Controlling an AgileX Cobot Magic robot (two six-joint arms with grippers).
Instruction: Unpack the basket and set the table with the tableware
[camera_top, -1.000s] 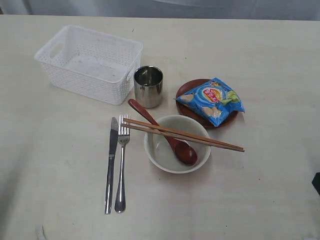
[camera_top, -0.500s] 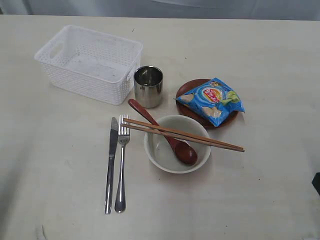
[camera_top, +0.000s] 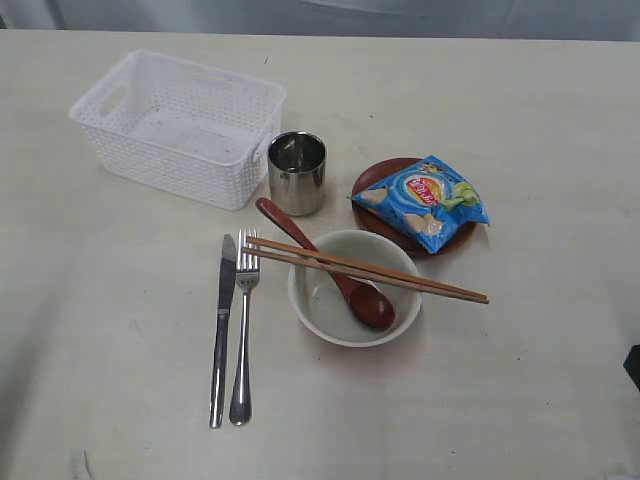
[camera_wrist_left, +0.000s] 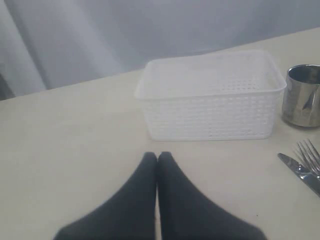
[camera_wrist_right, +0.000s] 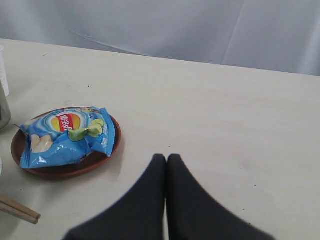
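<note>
the left hand (camera_wrist_left: 157, 159) is being held fully closed, finger against finger, with nothing in it. the right hand (camera_wrist_right: 166, 161) is being held the same way, also empty. both are being kept apart from the things on the surface (camera_top: 540, 380).

the basket (camera_top: 180, 170) is being seen on the left side of the exterior view, and nothing is being shown inside it. it is being judged light and stiff, best taken at the rim or at a handle cut-out.

the knife (camera_top: 222, 330) and fork (camera_top: 241, 345) are being shown flat and side by side, near the bowl (camera_top: 318, 312). they are being judged thin and slippery, so a pinch across the handle is being advised.

the head of the spoon (camera_top: 368, 305) is being held in the bowl, and the chopsticks (camera_top: 420, 283) are being carried across its rim. these are being judged light and ready to roll. the bowl is being judged breakable.

the cup (camera_top: 297, 175) is being seen upright just beside the basket, and its contents cannot be told. the plate (camera_top: 372, 177) is being covered by a snack bag (camera_top: 425, 197).
</note>
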